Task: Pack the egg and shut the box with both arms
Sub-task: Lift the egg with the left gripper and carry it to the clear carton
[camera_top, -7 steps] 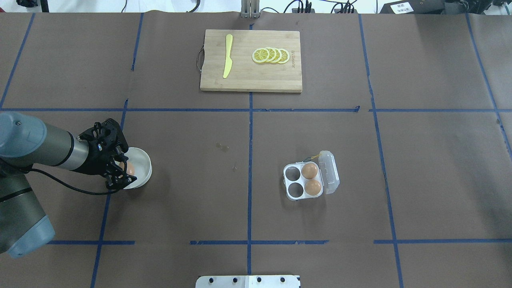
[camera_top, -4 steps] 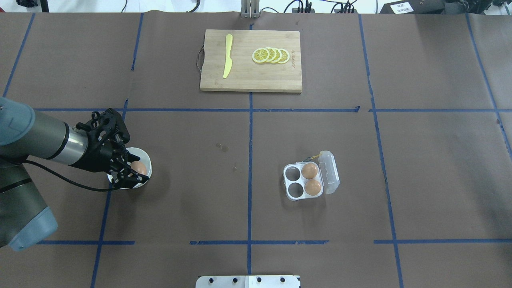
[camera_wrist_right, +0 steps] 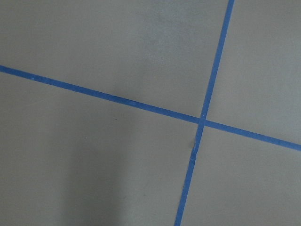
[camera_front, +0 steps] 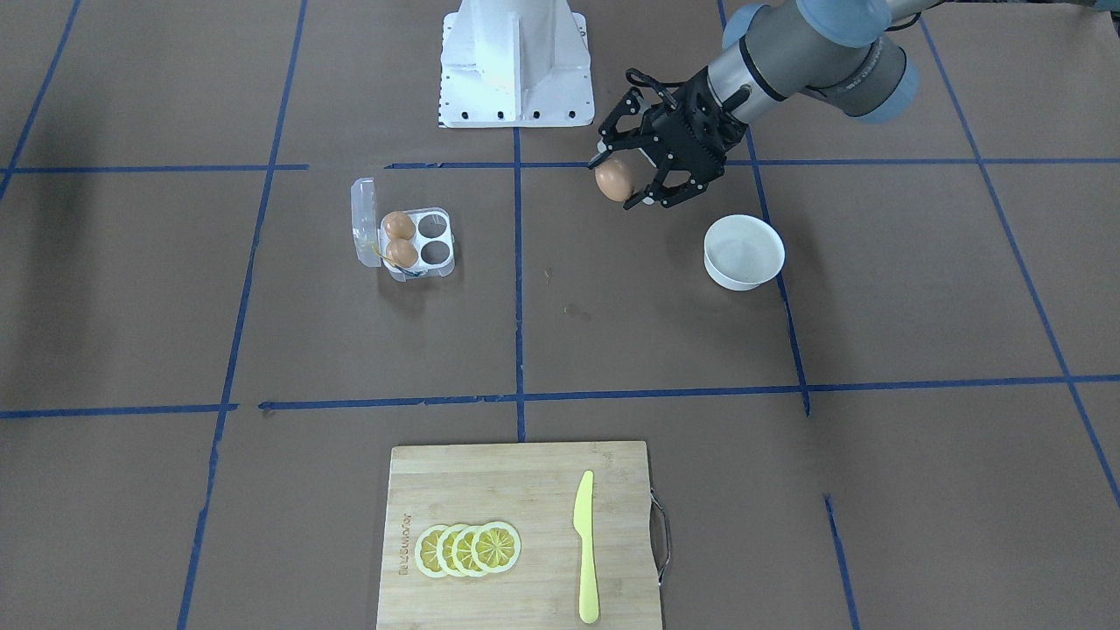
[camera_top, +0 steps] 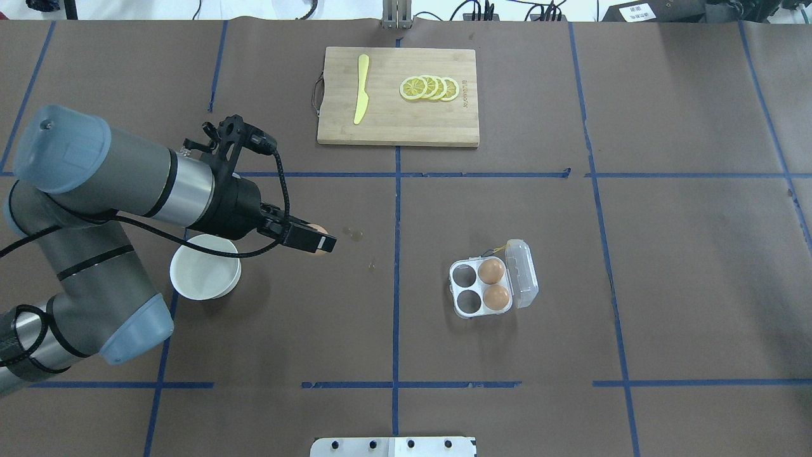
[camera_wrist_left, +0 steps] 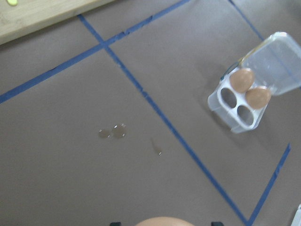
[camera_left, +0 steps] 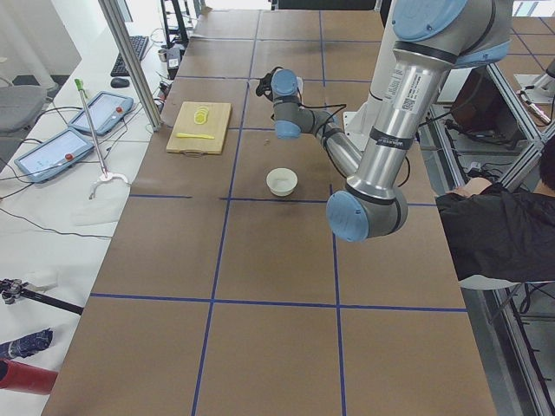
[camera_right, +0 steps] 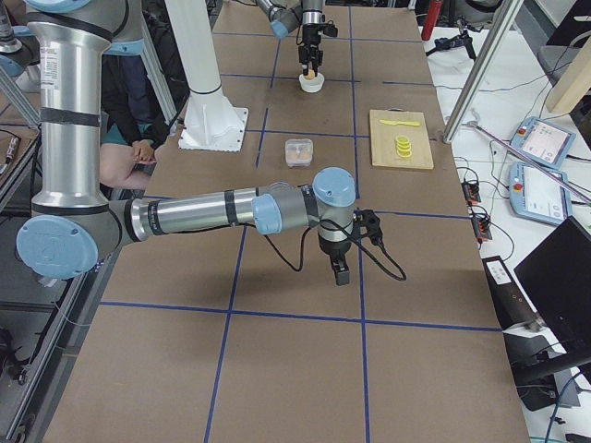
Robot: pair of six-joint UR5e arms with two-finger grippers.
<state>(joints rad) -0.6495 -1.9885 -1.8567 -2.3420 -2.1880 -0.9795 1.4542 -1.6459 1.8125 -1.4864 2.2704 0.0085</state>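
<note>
My left gripper [camera_front: 619, 181] is shut on a tan-brown egg [camera_front: 612, 179] and holds it in the air to the right of the white bowl [camera_top: 205, 275], which holds nothing. In the overhead view the gripper [camera_top: 313, 241] hides most of the egg. The clear box [camera_top: 524, 274] sits open right of centre, with two eggs [camera_top: 490, 271] in its right cells and two left cells free. The left wrist view shows the box [camera_wrist_left: 225, 101] ahead and the egg's top [camera_wrist_left: 164, 221]. My right gripper [camera_right: 341, 270] hangs over bare table; I cannot tell if it is open or shut.
A wooden cutting board [camera_top: 398, 124] with lemon slices [camera_top: 430, 87] and a yellow knife [camera_top: 361, 89] lies at the table's far side. The white pedestal [camera_front: 514, 61] stands at the robot's edge. A seated person [camera_left: 499, 234] is beside the table.
My left gripper has lifted the egg out of the bowl and carried it right, toward the table's middle. The bowl now holds nothing. The box has not moved.
</note>
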